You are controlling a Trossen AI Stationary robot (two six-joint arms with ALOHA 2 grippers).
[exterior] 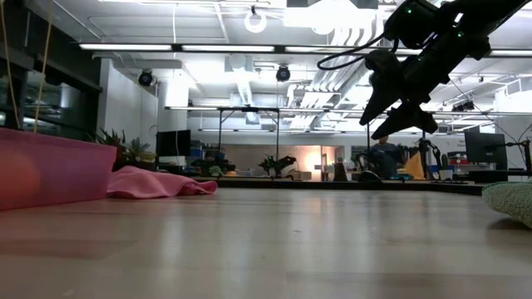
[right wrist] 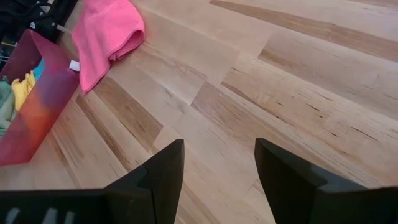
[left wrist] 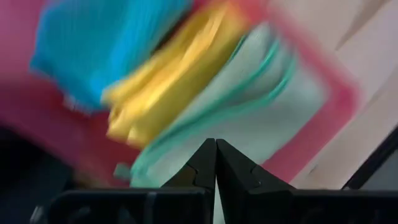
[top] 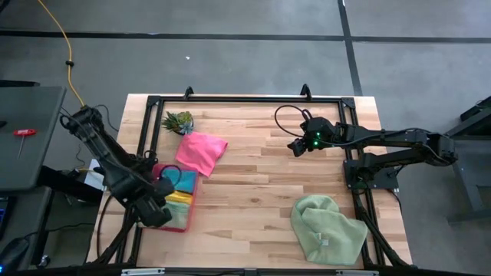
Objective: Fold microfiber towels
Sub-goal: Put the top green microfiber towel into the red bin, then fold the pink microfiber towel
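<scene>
A hot pink towel (top: 201, 152) lies crumpled on the table at the far left, and also shows in the right wrist view (right wrist: 106, 37). A pale green towel (top: 328, 228) lies bunched near the right front. Teal (left wrist: 106, 43), yellow (left wrist: 168, 81) and pale green (left wrist: 249, 106) towels lie folded side by side in the pink tray (top: 193, 201). My left gripper (left wrist: 216, 149) hangs shut over the tray's near end (top: 157, 211) with nothing between its fingers. My right gripper (right wrist: 219, 158) hovers open above bare wood at the far middle (top: 295, 146).
A small spiky green plant (top: 179, 121) stands at the far left corner, beside the pink towel. The dark frame rail (top: 245, 98) runs along the table's far edge. Bare wood (top: 253, 199) stretches between the tray and the pale green towel.
</scene>
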